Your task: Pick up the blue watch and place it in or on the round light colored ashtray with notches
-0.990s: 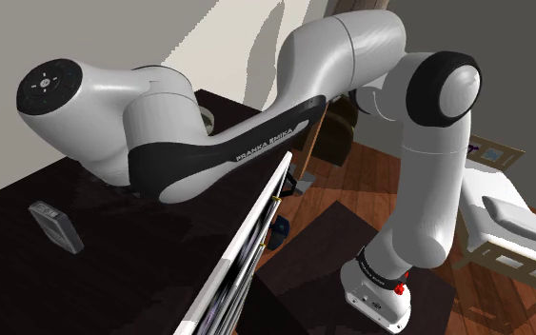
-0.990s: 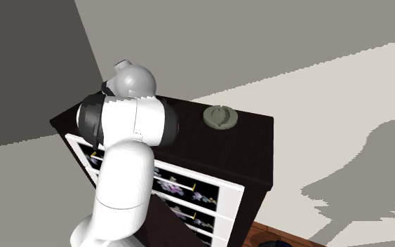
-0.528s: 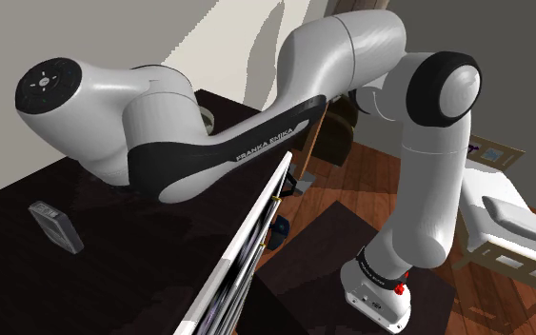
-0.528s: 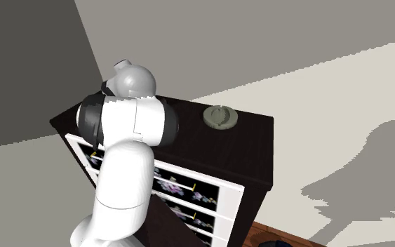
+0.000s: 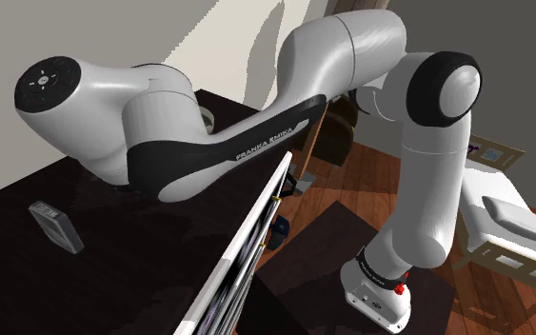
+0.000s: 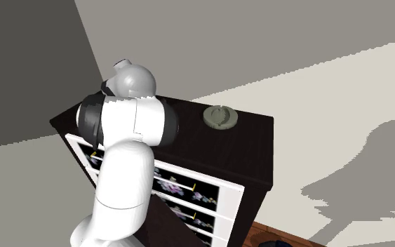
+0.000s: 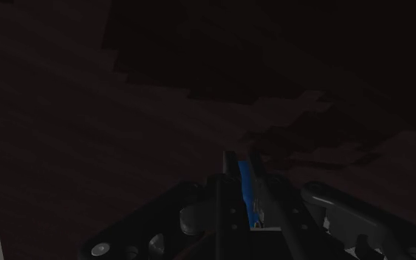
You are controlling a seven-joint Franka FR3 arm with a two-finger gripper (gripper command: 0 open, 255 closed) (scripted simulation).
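Though my arm holds unmoved across the shoulder view's middle, the second exterior view has the pale notched ashtray upper centre on the dark cabinet, and the wrist view shows my gripper pinching the blue watch, so carrying comes next.
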